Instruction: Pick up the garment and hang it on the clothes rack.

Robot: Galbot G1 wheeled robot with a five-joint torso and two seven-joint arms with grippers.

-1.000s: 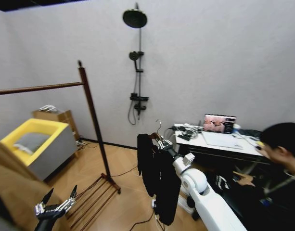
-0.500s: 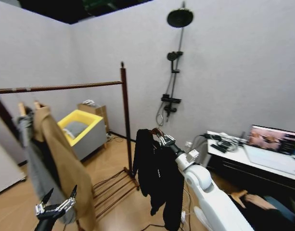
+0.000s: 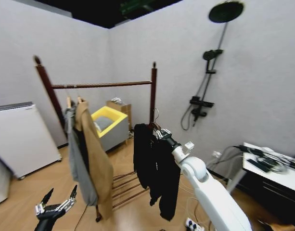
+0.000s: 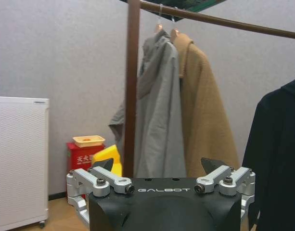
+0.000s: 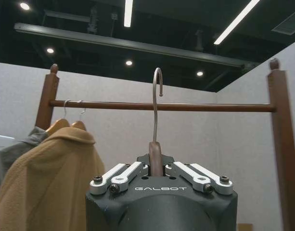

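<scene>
Hanging from the right hand (image 3: 160, 134) in the head view, the black garment (image 3: 154, 171) is dangling in the air in front of the clothes rack (image 3: 101, 85), not touching it. The right hand is pinching the top of the wooden hanger, and its white arm is reaching forward from the lower right. A grey hooded jacket (image 3: 77, 159) and a long tan coat (image 3: 95, 159) are hanging side by side on the rack's rail. The left hand (image 3: 55, 206) is waiting low at the bottom left with its fingers spread apart and nothing in them. In the left wrist view, the left hand (image 4: 161, 185) is holding nothing, its fingers wide apart. Behind it the grey hooded jacket (image 4: 154, 110) and the tan coat (image 4: 202, 110) are hanging on the rail, and the garment (image 4: 277, 159) is peeking in at one side. In the right wrist view, the right hand (image 5: 157, 178) is squeezing the hanger's neck, and the metal hook (image 5: 157, 103) is standing straight up, its curved tip showing above the rail of the clothes rack (image 5: 161, 106).
</scene>
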